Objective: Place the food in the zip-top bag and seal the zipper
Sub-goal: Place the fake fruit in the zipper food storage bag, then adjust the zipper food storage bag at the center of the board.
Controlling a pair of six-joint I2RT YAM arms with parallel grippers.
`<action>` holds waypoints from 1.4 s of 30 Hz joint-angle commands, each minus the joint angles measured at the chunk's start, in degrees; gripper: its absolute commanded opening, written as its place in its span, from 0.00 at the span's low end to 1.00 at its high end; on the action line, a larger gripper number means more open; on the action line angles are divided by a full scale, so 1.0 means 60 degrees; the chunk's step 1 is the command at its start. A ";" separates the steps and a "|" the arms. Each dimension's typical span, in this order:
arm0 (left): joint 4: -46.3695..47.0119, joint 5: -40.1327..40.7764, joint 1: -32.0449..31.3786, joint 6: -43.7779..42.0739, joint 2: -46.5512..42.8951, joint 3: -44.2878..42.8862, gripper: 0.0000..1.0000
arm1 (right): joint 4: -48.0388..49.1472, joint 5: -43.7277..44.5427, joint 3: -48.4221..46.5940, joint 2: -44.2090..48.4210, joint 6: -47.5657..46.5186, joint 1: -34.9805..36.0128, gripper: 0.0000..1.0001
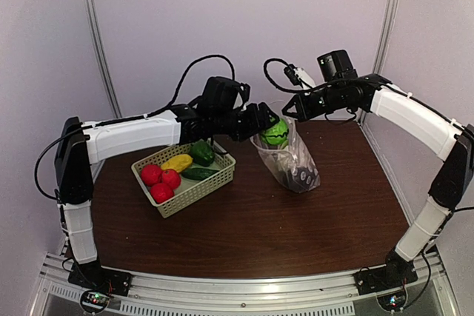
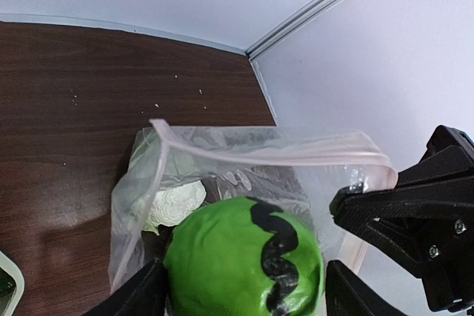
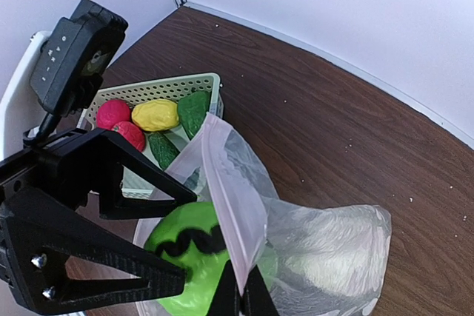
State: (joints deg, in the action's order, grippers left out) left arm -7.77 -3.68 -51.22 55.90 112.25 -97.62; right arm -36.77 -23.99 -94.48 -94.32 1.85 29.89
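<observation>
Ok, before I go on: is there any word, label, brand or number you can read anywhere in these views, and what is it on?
No legible text in any view.
Small white marks on the black camera housing at the left wrist: too small and blurred to read.
Black wavy stripe on the round green toy vegetable: a pattern, not lettering.
On the clear zip-top plastic bag: no readable print.

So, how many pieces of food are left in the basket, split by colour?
Red round fruits: 3
Yellow piece: 1
Green pieces: 2
Total in the basket: 6
Not counted: the striped green piece held in the left pincer at the mouth of the zip-top bag.
</observation>
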 commanded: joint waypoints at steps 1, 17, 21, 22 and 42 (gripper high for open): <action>0.0000 0.0123 -0.0060 -0.0335 0.0064 -0.0352 0.78 | 0.0040 -0.0041 -0.0151 0.0447 -0.0078 0.0041 0.00; 0.0987 0.1455 -0.0184 -0.1771 -0.2063 0.1088 0.98 | -0.0171 0.0131 -0.0049 0.0802 -0.0482 -0.0171 0.00; 0.1235 0.2579 -0.0193 -0.3230 -0.3765 0.2218 0.98 | -0.1088 0.0798 -0.1180 0.0779 -0.1613 -0.0705 0.00; 0.0980 0.2907 -0.0193 -0.3562 -0.4030 0.2332 0.98 | -0.1314 0.0894 -0.1632 0.0746 -0.1808 -0.0867 0.00; -0.4442 0.2205 0.2345 -0.4987 -0.2936 0.2998 0.77 | -0.0659 0.3508 -0.1782 0.0613 -0.2858 -0.1764 0.00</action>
State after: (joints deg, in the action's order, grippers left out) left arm -31.29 12.58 -38.70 28.71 92.73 -78.67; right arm -44.73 -8.80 -105.16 -90.72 -14.24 20.78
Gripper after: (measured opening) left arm 0.823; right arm 0.002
